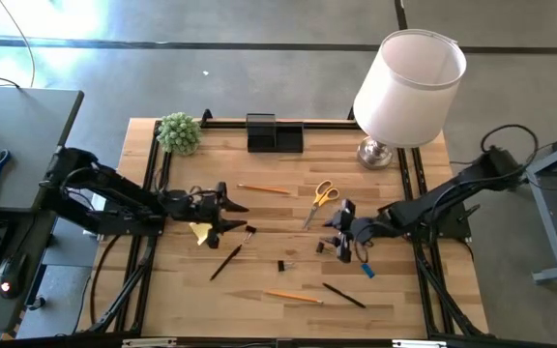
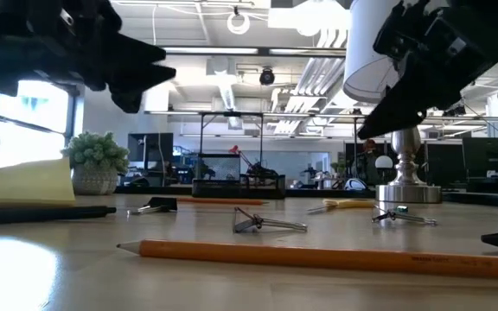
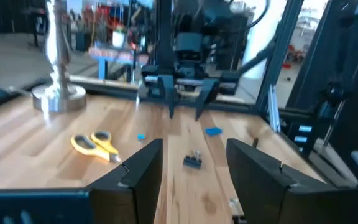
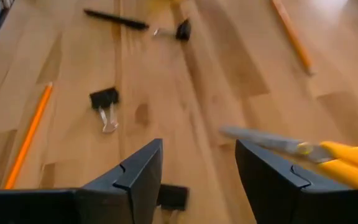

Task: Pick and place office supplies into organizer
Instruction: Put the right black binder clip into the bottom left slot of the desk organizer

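Nearest, a black clip (image 4: 106, 99) lies ahead of the right gripper's (image 4: 197, 180) parted, seemingly empty jaws.

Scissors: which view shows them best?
High view: the scissors lie whole, yellow handles and blades clear. Left wrist shows the handles and some blade, right wrist cuts them at the edge, low view shows a thin sliver.

overhead view straight down, low view level, wrist views close, sharing scissors (image 1: 324, 194)
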Controlling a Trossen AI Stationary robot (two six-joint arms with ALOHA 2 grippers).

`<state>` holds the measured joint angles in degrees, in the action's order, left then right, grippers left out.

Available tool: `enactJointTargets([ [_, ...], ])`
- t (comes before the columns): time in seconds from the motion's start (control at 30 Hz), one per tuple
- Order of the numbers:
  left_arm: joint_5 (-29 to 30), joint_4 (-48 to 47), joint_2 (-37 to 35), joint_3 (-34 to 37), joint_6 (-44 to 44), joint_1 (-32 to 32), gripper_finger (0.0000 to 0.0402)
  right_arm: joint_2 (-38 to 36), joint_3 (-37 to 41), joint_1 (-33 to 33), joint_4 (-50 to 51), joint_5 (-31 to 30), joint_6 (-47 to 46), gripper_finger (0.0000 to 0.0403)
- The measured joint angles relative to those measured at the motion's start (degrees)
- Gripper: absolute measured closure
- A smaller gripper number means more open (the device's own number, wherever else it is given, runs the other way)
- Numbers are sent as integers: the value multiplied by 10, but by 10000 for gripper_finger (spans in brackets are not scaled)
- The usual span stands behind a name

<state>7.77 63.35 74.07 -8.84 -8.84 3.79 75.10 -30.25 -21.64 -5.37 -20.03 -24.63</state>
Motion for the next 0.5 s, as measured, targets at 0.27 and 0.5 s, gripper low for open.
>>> enactJointTargets([
  [0.27,-7,7,34,-18,0,0,247,120,-42,-22,12,-16,-30,152],
  [0.5,-7,2,34,-18,0,0,249,171,-79,-22,73,2,-81,113],
])
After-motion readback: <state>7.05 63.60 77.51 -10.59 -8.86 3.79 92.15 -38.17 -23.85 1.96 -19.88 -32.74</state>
